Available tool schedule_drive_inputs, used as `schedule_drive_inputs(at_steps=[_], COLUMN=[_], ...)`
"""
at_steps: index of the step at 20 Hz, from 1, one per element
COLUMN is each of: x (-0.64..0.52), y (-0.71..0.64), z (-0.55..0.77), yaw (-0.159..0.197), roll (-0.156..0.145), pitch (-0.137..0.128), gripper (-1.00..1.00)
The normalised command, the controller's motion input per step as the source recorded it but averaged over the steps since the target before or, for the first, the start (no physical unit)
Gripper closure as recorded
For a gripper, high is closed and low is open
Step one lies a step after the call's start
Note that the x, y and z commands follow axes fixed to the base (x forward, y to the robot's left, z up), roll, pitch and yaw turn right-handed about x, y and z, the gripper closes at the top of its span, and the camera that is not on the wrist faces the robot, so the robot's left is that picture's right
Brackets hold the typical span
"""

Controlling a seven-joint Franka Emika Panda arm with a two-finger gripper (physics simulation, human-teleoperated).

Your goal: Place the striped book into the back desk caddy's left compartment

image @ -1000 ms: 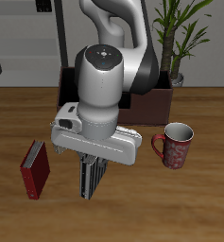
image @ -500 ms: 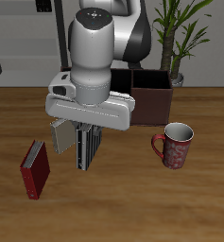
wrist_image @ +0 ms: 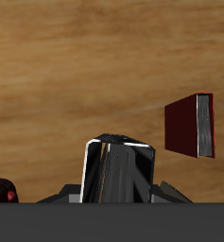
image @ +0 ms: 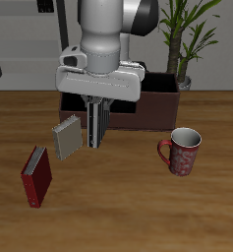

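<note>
My gripper (image: 96, 102) is shut on the striped book (image: 96, 126), which hangs upright below it with black and white lengthwise stripes, lifted above the table. In the wrist view the book's top edge (wrist_image: 119, 174) shows between the jaws. The back desk caddy (image: 159, 102) is a long, low maroon-brown box just behind the book, partly hidden by the arm. Its compartments are partly hidden; its front wall, the right one's dark opening and parts of the left and middle ones show.
A plain grey book (image: 67, 137) leans beside the held book. A dark red book (image: 36, 176) lies nearer the table's front edge and also shows in the wrist view (wrist_image: 192, 124). A red patterned mug (image: 182, 151) stands in front of the caddy's end. A potted plant (image: 185, 39) stands behind.
The gripper has lifted the striped book and carried it back toward the caddy. The plain grey book, hidden before, now shows beside it.
</note>
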Motion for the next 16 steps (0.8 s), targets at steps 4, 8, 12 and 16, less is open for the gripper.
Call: schedule_drive_inputs(at_steps=[4, 8, 12, 16], x=[-0.46, -0.32, -0.15, -0.67], y=[0.14, 0.20, 0.11, 0.28], z=[0.17, 0.09, 0.02, 0.08], yaw=[0.020, 0.057, 0.018, 0.079], roll=[0.045, 0.037, 0.021, 0.031], pitch=[-0.018, -0.028, -0.002, -0.029], gripper=[1.00, 1.00, 1.00, 1.00])
